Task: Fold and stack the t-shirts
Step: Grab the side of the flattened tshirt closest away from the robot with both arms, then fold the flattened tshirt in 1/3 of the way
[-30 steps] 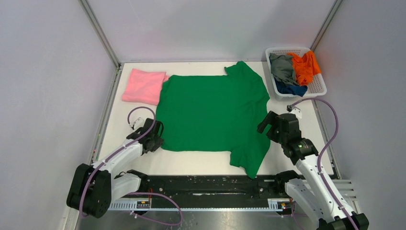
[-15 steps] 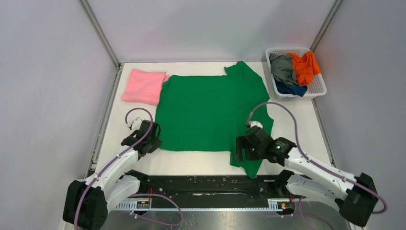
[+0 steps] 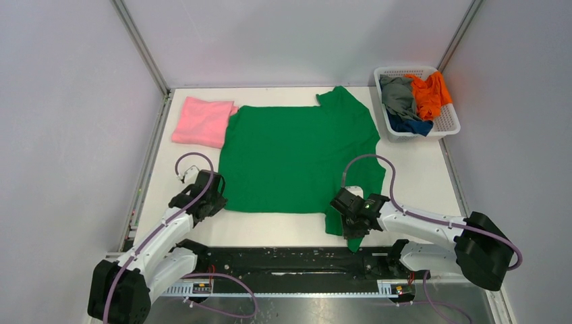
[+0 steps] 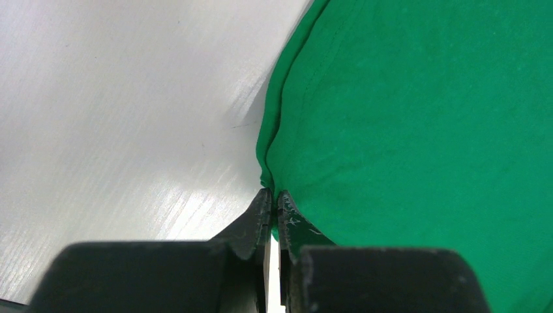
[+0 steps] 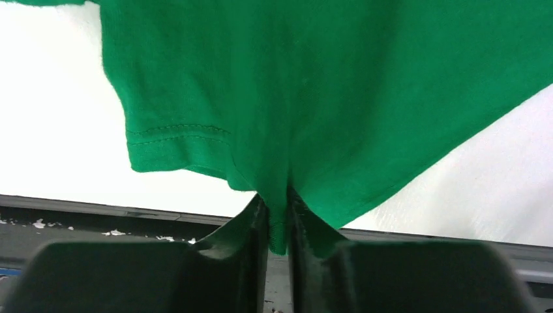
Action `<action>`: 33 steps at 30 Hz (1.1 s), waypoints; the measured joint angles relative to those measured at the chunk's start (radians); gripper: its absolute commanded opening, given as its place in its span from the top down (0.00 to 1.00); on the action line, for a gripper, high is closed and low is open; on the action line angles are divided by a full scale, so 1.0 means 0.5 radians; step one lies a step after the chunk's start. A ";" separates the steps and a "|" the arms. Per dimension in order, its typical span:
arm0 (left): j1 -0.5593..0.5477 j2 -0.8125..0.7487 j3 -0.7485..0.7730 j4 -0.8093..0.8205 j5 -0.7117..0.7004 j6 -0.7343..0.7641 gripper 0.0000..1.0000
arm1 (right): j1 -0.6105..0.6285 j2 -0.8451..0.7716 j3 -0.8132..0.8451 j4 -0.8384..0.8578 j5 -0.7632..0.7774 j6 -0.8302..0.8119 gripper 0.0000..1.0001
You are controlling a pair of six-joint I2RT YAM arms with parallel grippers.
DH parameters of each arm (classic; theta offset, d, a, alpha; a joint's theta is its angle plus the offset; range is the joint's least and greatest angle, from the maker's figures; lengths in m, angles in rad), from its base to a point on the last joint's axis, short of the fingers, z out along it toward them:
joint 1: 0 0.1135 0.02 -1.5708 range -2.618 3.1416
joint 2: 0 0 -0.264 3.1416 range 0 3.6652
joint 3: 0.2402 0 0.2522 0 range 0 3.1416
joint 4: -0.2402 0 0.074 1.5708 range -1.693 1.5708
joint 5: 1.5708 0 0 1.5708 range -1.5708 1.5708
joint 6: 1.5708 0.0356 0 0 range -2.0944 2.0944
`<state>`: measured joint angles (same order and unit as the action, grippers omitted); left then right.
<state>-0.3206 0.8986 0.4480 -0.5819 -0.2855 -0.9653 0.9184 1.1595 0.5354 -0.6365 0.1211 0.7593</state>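
Two grips, both on the bright green cloth t-shirt [image 3: 297, 158]. It lies spread flat mid-table, hem toward 9 o'clock, sleeves at 1 and 5 o'clock.

Left gripper [image 4: 272, 199]: jaws pressed together on the hem corner at 7 o'clock. Right gripper [image 5: 277, 215]: clamped on a fold of the near sleeve at 5 o'clock, with cloth running down between the jaws.

Edges and room:
- The far hem corner touches the folded pink cloth t-shirt [image 3: 202, 121] at 10 o'clock.
- The far sleeve ends just beside the white slatted plastic basket [image 3: 450, 125] at 2 o'clock, apart from it.
- A strip of bare white table top [image 3: 418, 175] runs along 6 o'clock, between the shirt and the black base rail [image 3: 290, 260].
- A wider bare patch sits at 3–4 o'clock, and a narrow one along 9 o'clock.

Hard to read:
- The left wrist view does not show how much hem sits inside the jaws; only the tips meeting the edge are visible.
- In the right wrist view the table is blown out white.
- The basket holds a crumpled grey cloth t-shirt [image 3: 398, 94] and an orange cloth t-shirt [image 3: 430, 93]. The dark blue cloth t-shirt [image 3: 409, 125] is mostly buried under the grey one.
- The left arm's elbow is cut off by the bottom edge of the top view.

Surface is matte white and flat. Plain grey walls [image 3: 67, 135] stand on three sides, with metal frame posts [image 3: 138, 44] at the far corners.
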 measured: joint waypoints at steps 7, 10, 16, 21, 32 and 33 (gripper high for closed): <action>0.000 -0.143 -0.002 -0.108 0.004 -0.025 1.00 | 0.048 -0.063 -0.011 -0.076 0.013 0.063 1.00; 0.000 -0.229 -0.013 -0.217 0.004 -0.063 1.00 | 0.132 -0.201 -0.015 -0.194 -0.020 0.076 1.00; 0.000 -0.432 -0.072 -0.388 0.034 -0.125 1.00 | 0.325 -0.341 0.004 -0.430 -0.057 0.140 1.00; 0.000 -0.514 -0.072 -0.400 0.078 -0.126 1.00 | 0.338 -0.347 0.082 -0.539 0.023 0.160 1.00; 0.008 -0.151 0.084 -0.128 0.127 -0.088 1.00 | 0.002 -0.123 0.565 -0.539 0.405 -0.053 1.00; 0.013 -0.096 0.121 -0.092 0.127 -0.082 1.00 | -0.051 -0.092 0.602 -0.527 0.422 -0.098 1.00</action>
<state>-0.3141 0.8505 0.5087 -0.6277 -0.2218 -1.0061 0.8928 1.1137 0.8364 -0.9001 0.3321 0.7105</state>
